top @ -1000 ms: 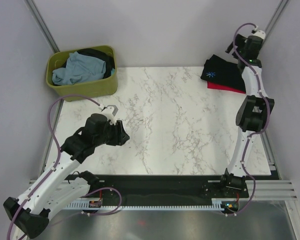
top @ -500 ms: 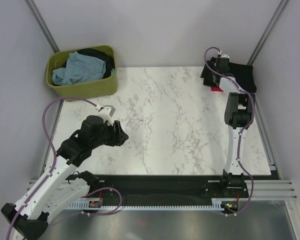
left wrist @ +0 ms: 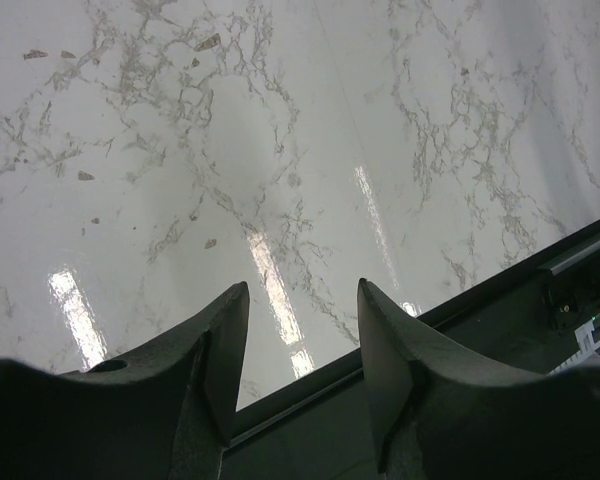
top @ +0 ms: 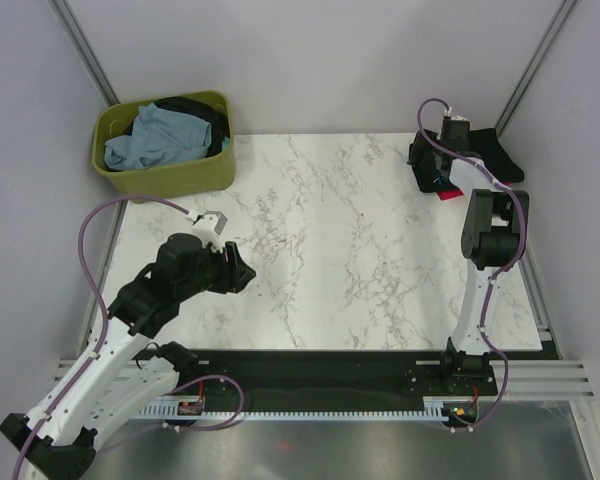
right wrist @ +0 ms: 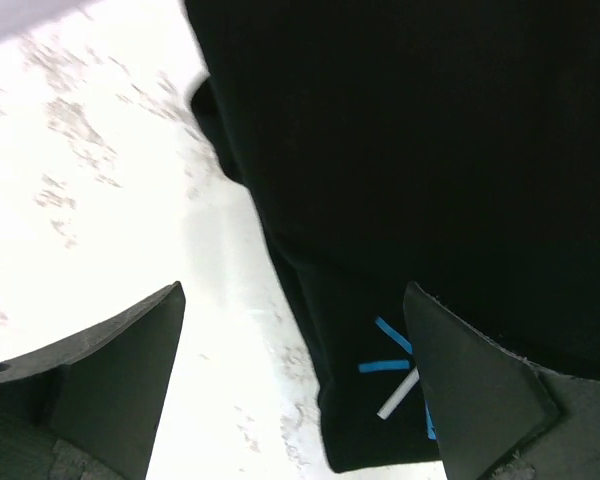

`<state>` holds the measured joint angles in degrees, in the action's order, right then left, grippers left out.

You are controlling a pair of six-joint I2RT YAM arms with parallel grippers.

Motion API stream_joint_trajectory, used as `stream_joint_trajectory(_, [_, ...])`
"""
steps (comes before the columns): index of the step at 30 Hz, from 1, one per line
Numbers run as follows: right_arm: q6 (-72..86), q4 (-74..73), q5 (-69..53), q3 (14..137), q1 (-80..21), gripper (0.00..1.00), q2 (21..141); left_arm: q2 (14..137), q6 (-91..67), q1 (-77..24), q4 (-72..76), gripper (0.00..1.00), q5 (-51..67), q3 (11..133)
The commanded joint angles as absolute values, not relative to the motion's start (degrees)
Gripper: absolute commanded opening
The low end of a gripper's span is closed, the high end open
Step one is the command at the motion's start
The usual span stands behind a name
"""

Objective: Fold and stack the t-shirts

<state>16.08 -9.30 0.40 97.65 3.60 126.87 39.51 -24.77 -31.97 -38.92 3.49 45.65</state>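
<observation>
A folded black t-shirt (top: 495,152) lies at the far right corner of the marble table (top: 360,250), on a red t-shirt of which a corner (top: 446,194) shows. In the right wrist view the black shirt (right wrist: 430,150) fills the upper right, its blue starburst print (right wrist: 392,350) near my right finger. My right gripper (top: 432,168) is open over the shirt's left edge (right wrist: 292,296), holding nothing. My left gripper (top: 242,275) is open and empty above bare marble (left wrist: 302,290). A pale blue-grey shirt (top: 155,140) and a dark one (top: 208,115) lie in the tub.
The olive-green plastic tub (top: 170,178) stands at the far left corner. Grey walls close in on both sides and behind. The black rail (left wrist: 500,300) at the table's near edge shows beyond my left fingertips in the left wrist view.
My right gripper has swung from high behind the stack down to the left edge of the black shirt. My left arm has drifted slightly left and nearer.
</observation>
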Motion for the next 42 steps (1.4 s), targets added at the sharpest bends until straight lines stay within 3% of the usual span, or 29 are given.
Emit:
stream_joint_trajectory(1, [15.8, -11.7, -2.9, 105.5, 3.3, 0.98, 126.1, 38.9, -23.3, -32.1, -38.3, 0.55, 3.0, 46.8])
stream_joint_trajectory(9, [21.5, -5.8, -7.5, 111.6, 3.1, 0.98, 129.5, 38.8, -23.3, -32.0, -38.4, 0.55, 2.5, 46.7])
stream_joint_trajectory(19, [29.3, -5.8, -9.3, 129.9, 2.1, 0.98, 149.2, 39.5, -23.3, -32.0, -38.5, 0.55, 1.8, 46.7])
stream_joint_trajectory(28, [35.4, 12.5, -24.1, 135.9, 1.3, 0.98, 158.8, 38.5, -23.6, -32.0, -38.8, 0.55, 0.4, 46.7])
stream_joint_trajectory(35, [29.9, 12.0, -18.7, 128.3, 1.3, 0.98, 145.2, 38.4, -23.6, -32.0, -38.8, 0.55, 0.3, 46.8])
stream_joint_trajectory(42, [31.6, 9.9, -20.8, 123.0, 1.3, 0.98, 127.6, 37.7, -23.4, -31.9, -38.8, 0.55, 1.0, 46.9])
